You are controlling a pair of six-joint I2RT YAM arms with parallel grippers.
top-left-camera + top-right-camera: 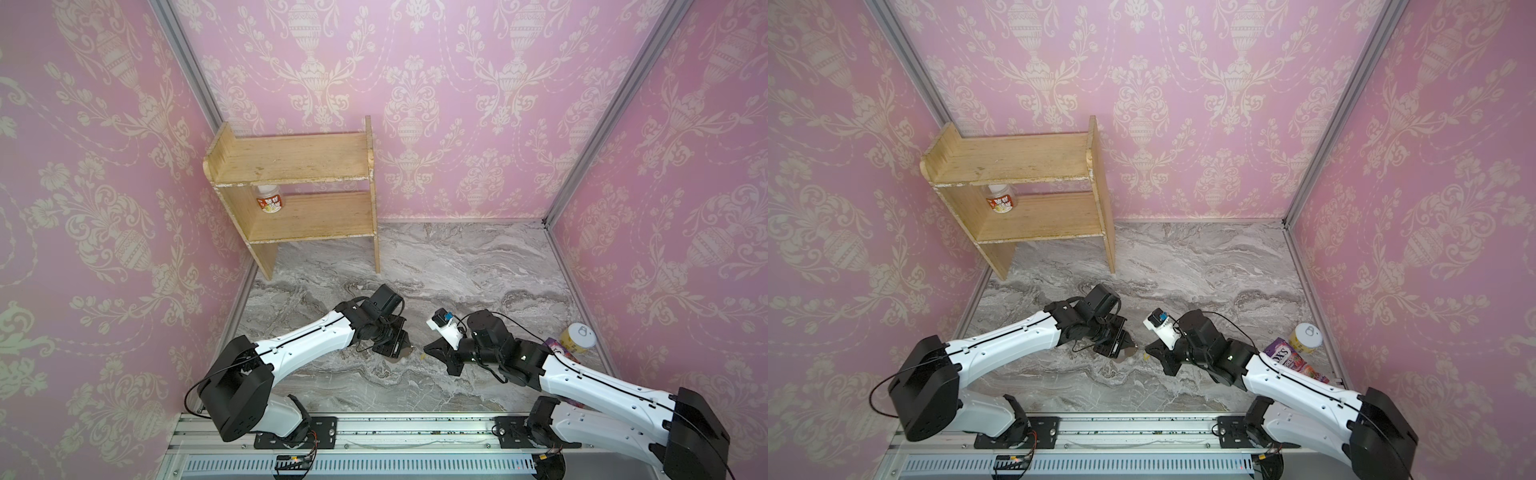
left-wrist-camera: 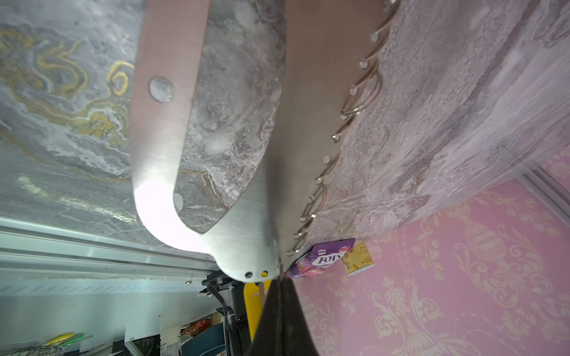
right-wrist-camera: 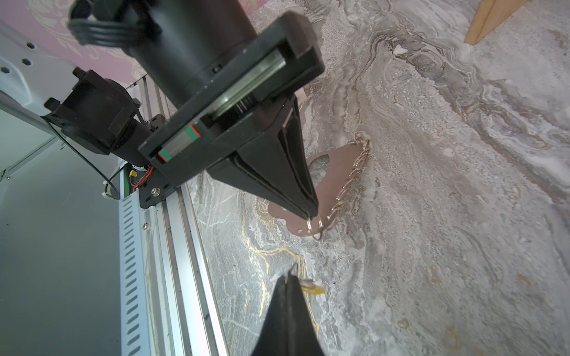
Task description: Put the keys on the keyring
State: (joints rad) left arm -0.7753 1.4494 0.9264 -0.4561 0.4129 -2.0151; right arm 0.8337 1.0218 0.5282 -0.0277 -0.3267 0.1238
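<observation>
At the far left of the grey marble surface (image 1: pixel 457 266), against the pink wall, stands a wooden shelf (image 1: pixel 291 162) with a small jar (image 1: pixel 270 200) on its lower board. Nearer to the front, the left arm reaches toward the middle, and the left gripper (image 3: pixel 312 212) points down at the surface. Its fingers (image 3: pixel 287 172) are pressed together and pinch the keyring (image 3: pixel 336 172) at its narrow end, just where the last of the silver rings (image 3: pixel 351 180) sits.

The keyring is a flat metal plate with an oval cut-out. In the left wrist view it fills the middle (image 2: pixel 243 234), and the rings (image 2: pixel 361 101) stand in a row along one edge. I cannot tell whether the plate lies fully flat or whether the held end is a little raised.

Just to the right of the keyring, and apart from it, are the keys (image 3: pixel 316 289). The yellow tag shows beside the tips of the right gripper (image 3: pixel 291 282), whose fingers (image 3: pixel 287 320) are closed tight and pinch the keys low over the surface. Whether the tag touches the surface is not clear. In a top view the keys (image 1: pixel 423 356) are only a small yellow spot between the two grippers.

Further right, near the right wall, a purple candy bag (image 1: pixel 1291 361) lies just beside an upright yellow can (image 1: pixel 1305 337).
</observation>
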